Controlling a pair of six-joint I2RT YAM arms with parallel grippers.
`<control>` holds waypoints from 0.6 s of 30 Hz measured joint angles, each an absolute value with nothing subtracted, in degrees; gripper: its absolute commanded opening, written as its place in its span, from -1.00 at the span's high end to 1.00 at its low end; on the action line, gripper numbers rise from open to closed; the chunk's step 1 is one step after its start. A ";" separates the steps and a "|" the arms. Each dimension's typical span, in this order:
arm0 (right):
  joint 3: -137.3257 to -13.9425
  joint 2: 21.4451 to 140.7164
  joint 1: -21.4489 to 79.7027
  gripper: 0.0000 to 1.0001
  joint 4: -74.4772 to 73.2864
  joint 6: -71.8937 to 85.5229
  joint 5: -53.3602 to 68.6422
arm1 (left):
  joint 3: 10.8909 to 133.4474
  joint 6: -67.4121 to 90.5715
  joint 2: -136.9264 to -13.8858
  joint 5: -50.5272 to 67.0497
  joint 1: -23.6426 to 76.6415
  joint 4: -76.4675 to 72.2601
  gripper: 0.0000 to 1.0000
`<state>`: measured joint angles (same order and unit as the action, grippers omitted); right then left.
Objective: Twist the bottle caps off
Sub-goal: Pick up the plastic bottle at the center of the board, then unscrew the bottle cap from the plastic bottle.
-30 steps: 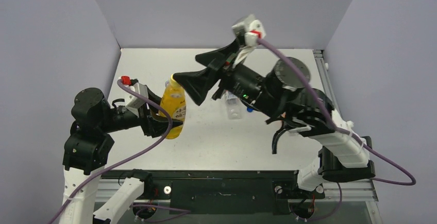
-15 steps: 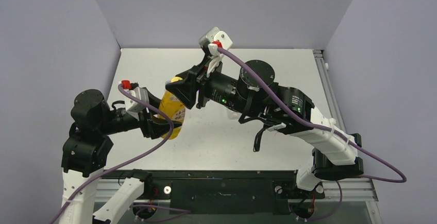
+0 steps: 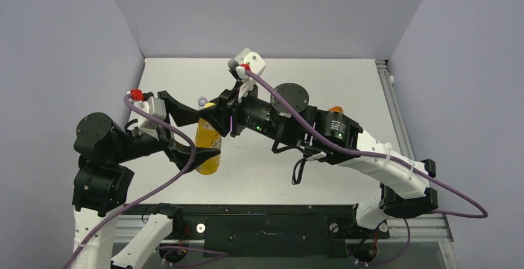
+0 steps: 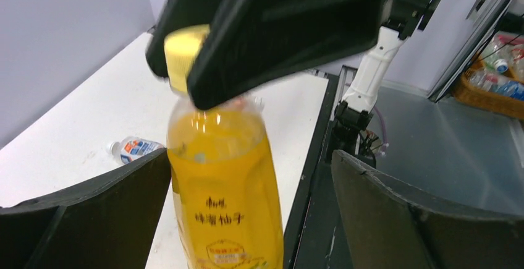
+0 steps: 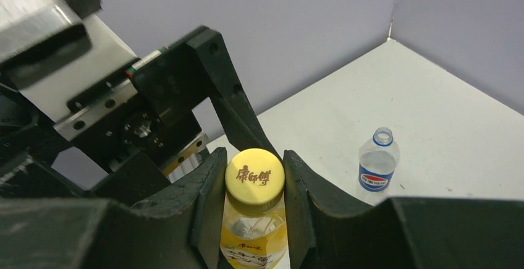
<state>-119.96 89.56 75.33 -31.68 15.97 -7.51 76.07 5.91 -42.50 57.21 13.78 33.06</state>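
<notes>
The yellow juice bottle (image 3: 208, 151) hangs in the air above the left-centre of the table, its yellow cap (image 5: 254, 176) screwed on. My right gripper (image 5: 254, 185) is shut on that cap, one finger pressed to each side; from above it (image 3: 214, 115) covers the bottle's top. My left gripper (image 4: 250, 157) is open around the bottle's body (image 4: 225, 188): its left finger sits close beside the bottle, with a wide gap on the right. From above, its fingers (image 3: 199, 156) straddle the bottle.
A clear bottle with a blue Pepsi label (image 5: 378, 161) stands uncapped just beyond the yellow one, and its mouth (image 3: 202, 101) shows from above. Another small clear bottle (image 4: 136, 148) lies on the table. An orange top (image 3: 335, 109) peeks from behind the right arm. The table's near edge rail (image 3: 266, 219) is black.
The right gripper swung left and down onto the yellow cap and shut on it. The left gripper, which was holding the bottle's body, opened wide and drew back slightly.
</notes>
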 measured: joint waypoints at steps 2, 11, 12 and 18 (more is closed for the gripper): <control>-117.36 88.88 75.35 1.00 -30.28 15.97 -7.68 | 76.07 9.58 -42.54 57.41 13.78 29.45 -0.93; -109.75 84.36 76.09 1.00 -22.28 15.66 -8.21 | 72.93 14.94 -42.83 58.81 13.78 24.69 -0.93; -109.25 83.88 76.25 1.00 -21.37 15.66 -8.19 | 72.51 14.85 -42.81 58.78 13.78 24.82 -0.94; -106.83 82.19 77.49 1.00 -15.84 15.73 -7.97 | 71.40 15.11 -42.78 58.81 13.78 24.95 -0.58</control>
